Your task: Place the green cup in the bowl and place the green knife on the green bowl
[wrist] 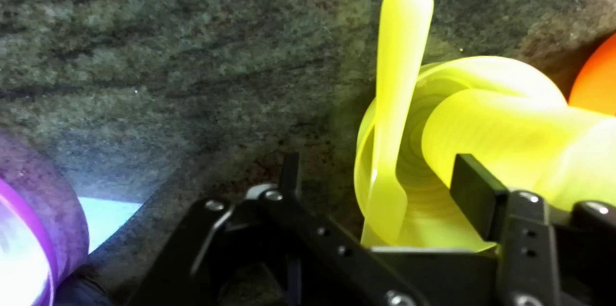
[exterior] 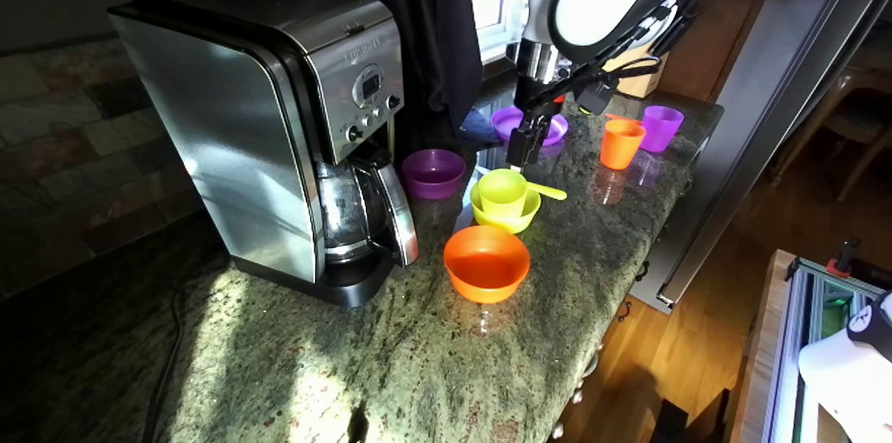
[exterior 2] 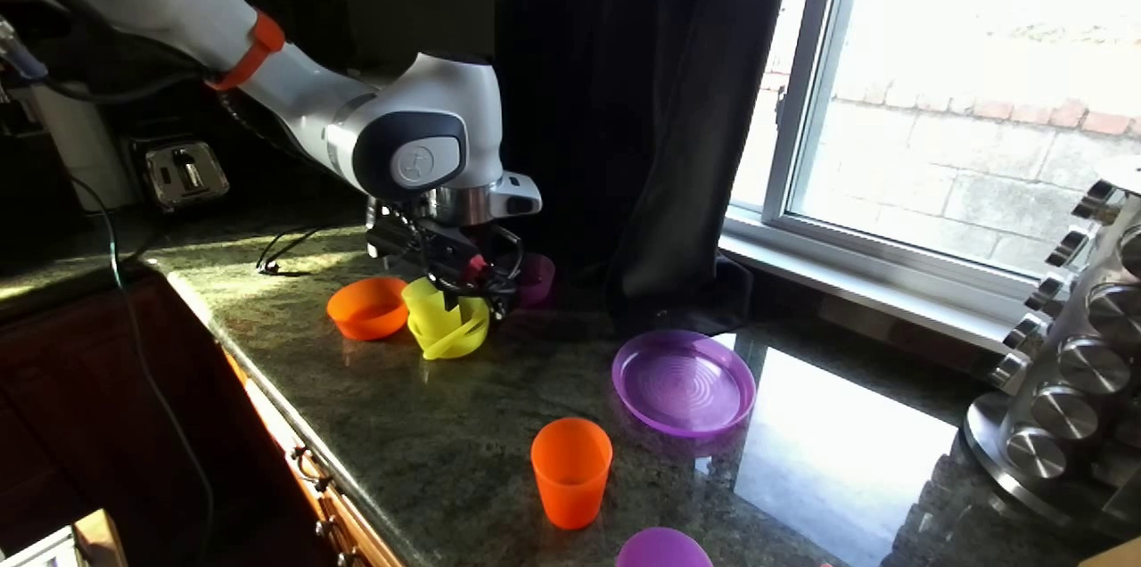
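Black two-fingered metal gripper (wrist: 382, 184): spread wide, empty.
Slender lime-green plastic knife (wrist: 391, 108): probably light, slippery; grasp handle.

Under the gripper (wrist: 382, 184), the cup (wrist: 505, 142) sits in the bowl (wrist: 500, 70); the knife (wrist: 394, 113) lies over its rim, between the fingers (wrist: 474, 195).

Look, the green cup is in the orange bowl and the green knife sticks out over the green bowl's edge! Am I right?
Not quite. In an exterior view the green cup is in the green bowl, not the orange bowl. The green knife does stick out over the green bowl's edge.
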{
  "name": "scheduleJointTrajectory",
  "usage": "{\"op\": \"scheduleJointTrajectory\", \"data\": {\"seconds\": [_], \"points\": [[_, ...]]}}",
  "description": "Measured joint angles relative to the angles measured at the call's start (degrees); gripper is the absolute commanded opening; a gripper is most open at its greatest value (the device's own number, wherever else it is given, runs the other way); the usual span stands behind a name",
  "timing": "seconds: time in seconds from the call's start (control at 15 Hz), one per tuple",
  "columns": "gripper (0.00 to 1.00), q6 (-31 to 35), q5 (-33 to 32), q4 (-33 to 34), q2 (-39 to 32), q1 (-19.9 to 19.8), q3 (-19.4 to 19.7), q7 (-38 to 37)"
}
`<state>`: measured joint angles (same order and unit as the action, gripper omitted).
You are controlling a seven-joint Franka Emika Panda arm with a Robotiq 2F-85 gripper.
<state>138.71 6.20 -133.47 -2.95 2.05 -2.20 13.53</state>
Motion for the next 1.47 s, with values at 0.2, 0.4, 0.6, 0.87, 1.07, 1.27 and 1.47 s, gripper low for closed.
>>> {"op": "scheduleJointTrajectory", "data": {"seconds": [0.2, 0.4, 0.6, 0.87, 1.07, 1.27, 1.47], "points": [[0.75, 0.0, -0.6, 0.0, 0.3, -0.2, 0.1, -0.1], [0.55, 0.0, -1.4, 0.0, 0.6, -0.5, 0.4, -0.4], [0.37, 0.0, -2.1, 0.0, 0.8, -0.6, 0.6, -0.8], [0.69, 0.0, -2.6, 0.0, 1.7, -0.6, 0.8, -1.0], [0.91, 0.0, -2.6, -0.3, 3.0, -0.5, 0.8, -1.0], [1.00, 0.0, -2.6, -1.3, 5.5, -0.5, 0.8, -1.5], [1.00, -1.1, -2.6, -2.8, 8.3, -0.5, 0.8, -3.9]]}}
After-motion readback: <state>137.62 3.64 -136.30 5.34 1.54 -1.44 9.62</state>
